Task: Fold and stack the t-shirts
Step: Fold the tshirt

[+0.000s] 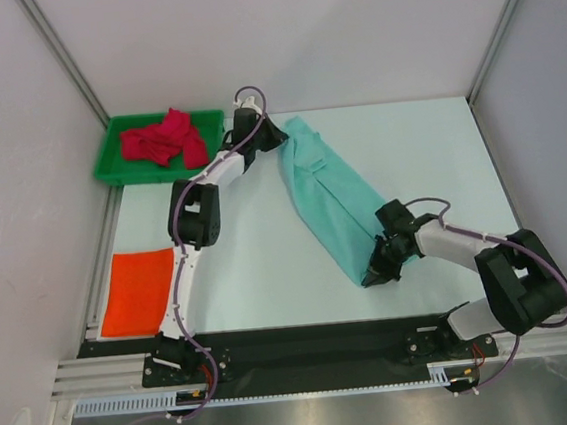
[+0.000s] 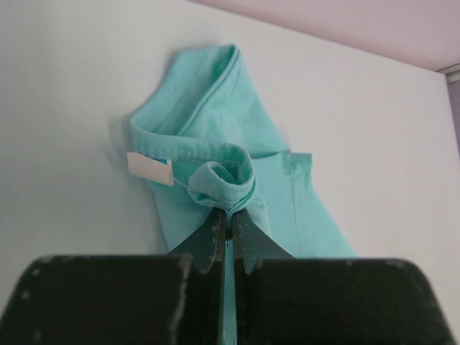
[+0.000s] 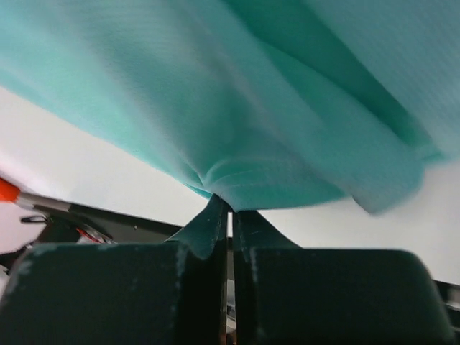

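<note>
The mint green t-shirt (image 1: 327,193) lies on the white table (image 1: 258,260) as a long, narrow, folded band running diagonally, with a gripper at each end.

From overhead, the left gripper (image 1: 261,134) hides its own fingertips at the shirt's far end. The right wrist view is filled with blurred mint cloth, cut off at the top and both sides, so it is not clear which part of the shirt is held there. The crimson red t-shirt (image 1: 164,139) is a crumpled heap and its shape cannot be made out.

The left arm stretches far out from its base, bends at the elbow, and angles its forearm to the mint shirt's far end. In its wrist view the fingers (image 2: 215,233) are pressed together on a rolled fold of the collar, with a white label (image 2: 149,167) just beside that fold.

The right arm is folded back at the elbow, and its forearm reaches to the mint shirt's near end. The right gripper (image 1: 378,272) has its fingers closed tight, pinching a puckered bunch of the cloth.

The bright orange t-shirt (image 1: 137,292) lies flat and folded, well apart to the left of the mint shirt's near end. The red shirt sits inside a green tray (image 1: 109,169), to the left of the mint shirt's far end, beyond the left gripper.
</note>
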Tool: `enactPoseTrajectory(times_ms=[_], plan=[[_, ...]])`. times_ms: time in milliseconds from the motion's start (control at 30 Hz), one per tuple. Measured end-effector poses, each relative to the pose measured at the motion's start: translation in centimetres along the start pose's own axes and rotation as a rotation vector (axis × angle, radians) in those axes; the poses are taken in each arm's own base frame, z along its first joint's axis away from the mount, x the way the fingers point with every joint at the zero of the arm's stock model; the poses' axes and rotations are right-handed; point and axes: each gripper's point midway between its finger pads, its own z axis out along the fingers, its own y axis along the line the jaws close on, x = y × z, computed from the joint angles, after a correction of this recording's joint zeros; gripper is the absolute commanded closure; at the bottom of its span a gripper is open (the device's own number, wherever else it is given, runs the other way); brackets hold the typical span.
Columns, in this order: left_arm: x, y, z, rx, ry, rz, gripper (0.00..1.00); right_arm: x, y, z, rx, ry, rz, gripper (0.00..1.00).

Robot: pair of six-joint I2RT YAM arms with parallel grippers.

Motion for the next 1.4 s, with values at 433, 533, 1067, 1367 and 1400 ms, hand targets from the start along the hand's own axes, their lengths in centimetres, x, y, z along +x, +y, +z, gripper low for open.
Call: enactPoseTrajectory(times_ms=[433,533,1067,1367,1400], plan=[[-4.2,3.4,-0.9,-0.023,-0.085,0.061,0.57,8.4,11.6,5.4,-0.143,0.113,-0.174,0.91],[-4.7,4.9,-1.8,-0.061,-0.066,0.091,0.38,9.3,14.5,6.3,-0.184,0.130,-0.199,0.71],[-5.6,-8.1,-24.1,0.058,0.007,0.298,0.29,10.7,15.5,-2.1,-0.307,0.106,-0.506,0.37],[15.9,-8.5,-34.6,0.185,0.365,0.189,0.40,5.9,9.2,-4.2,-0.304,-0.001,-0.384,0.48],[17.9,-7.8,-35.2,0.182,0.413,0.156,0.42,5.5,8.9,-4.2,-0.301,-0.004,-0.369,0.48]])
